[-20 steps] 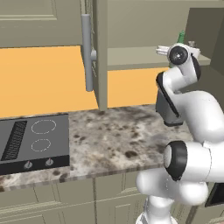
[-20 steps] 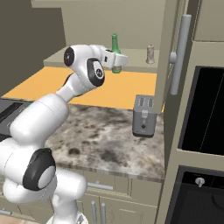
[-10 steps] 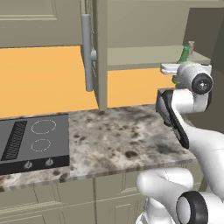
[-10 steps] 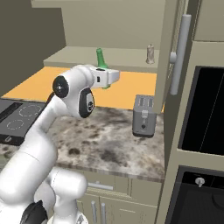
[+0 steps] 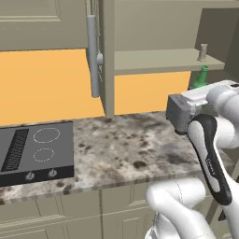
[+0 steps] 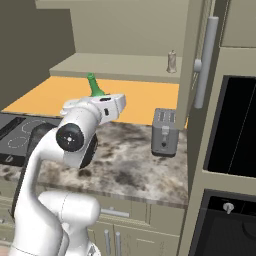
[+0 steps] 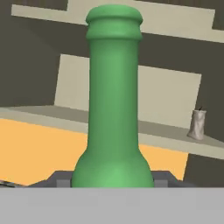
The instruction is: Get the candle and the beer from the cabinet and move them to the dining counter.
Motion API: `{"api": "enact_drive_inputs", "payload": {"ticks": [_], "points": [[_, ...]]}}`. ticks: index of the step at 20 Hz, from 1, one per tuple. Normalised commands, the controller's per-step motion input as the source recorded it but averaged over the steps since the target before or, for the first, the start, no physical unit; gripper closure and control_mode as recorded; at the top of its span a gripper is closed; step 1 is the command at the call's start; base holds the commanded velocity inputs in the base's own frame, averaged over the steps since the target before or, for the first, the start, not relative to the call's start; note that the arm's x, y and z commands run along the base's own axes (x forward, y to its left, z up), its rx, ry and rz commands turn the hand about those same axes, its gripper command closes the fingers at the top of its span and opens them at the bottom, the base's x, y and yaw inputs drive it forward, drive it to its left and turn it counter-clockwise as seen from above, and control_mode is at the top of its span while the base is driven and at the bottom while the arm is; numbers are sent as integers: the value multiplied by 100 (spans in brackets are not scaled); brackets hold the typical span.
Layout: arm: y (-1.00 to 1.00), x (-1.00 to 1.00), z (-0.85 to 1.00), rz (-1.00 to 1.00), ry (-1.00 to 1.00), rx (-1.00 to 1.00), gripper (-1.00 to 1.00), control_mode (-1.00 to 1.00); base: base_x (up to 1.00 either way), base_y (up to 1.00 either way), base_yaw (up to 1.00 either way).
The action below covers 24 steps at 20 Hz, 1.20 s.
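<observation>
Clamped around the beer (image 7: 113,109), the gripper (image 6: 102,105) carries the green bottle upright in the air over the speckled granite worktop (image 5: 126,149), out of the cabinet (image 6: 120,35). On that cabinet's inner shelf (image 5: 158,60) the candle (image 6: 171,61) stands alone near the open door's bar handle (image 6: 206,60). A black cooktop (image 5: 32,149) sits in the worktop at one end, a grey toaster (image 6: 164,132) at the other, with an orange wall panel (image 5: 46,84) behind.

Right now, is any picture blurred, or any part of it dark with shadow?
Hand view: the beer is sharp, with soft shading; the candle is small but clear. Right base view: the cabinet is evenly lit inside, its left wall in shadow. Left base view: no glare.
</observation>
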Motion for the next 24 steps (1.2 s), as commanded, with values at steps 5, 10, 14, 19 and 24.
{"api": "enact_drive_inputs", "payload": {"ticks": [5, 10, 14, 19, 24], "points": [[34, -100, 0, 28, 3, -14, 100, -100, 0, 0, 0], [26, -45, -12, 4, 3, -5, 100, -100, 0, 0, 0], [6, -14, -3, 0, 0, 0, 100, -100, 0, 0, 0], [0, -5, -5, 0, 0, 0, 100, 100, -63, 0, 7], [0, 0, 0, 0, 0, 0, 100, 100, -100, 28, 19]]}}
